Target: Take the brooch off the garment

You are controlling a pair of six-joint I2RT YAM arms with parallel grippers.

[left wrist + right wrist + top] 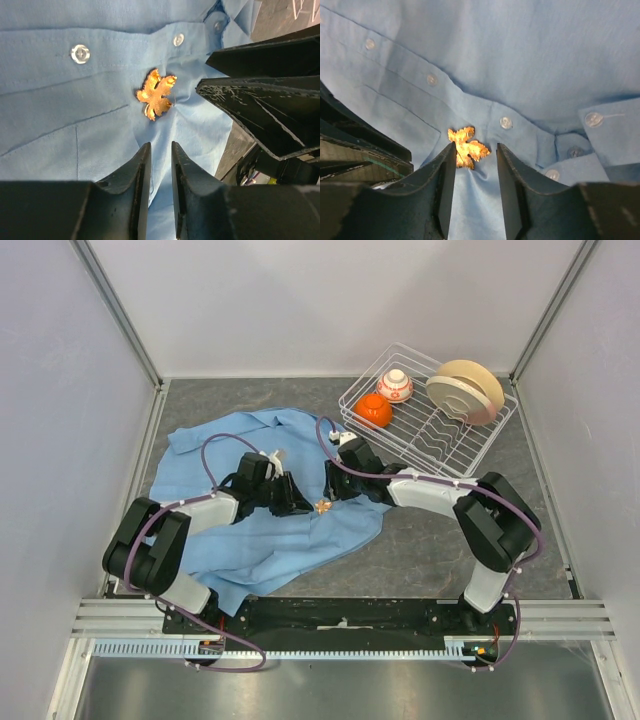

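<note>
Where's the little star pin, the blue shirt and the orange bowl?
brooch [156,94]: left wrist view, middle of the pin.
shirt [290,535]: top external view, bare fabric near the arms.
orange bowl [374,411]: top external view, its rounded orange side.

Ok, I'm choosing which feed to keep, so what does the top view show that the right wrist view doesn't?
Only the top view: the left arm and right arm whole, the rack with an orange bowl, a patterned bowl and a tan dish, and the shirt's full outline on the table.
Only the right wrist view: the shirt's buttons, and the right jaws standing open with the brooch at their tips.
Both: the brooch on the shirt, with the left jaws close beside it.
</note>
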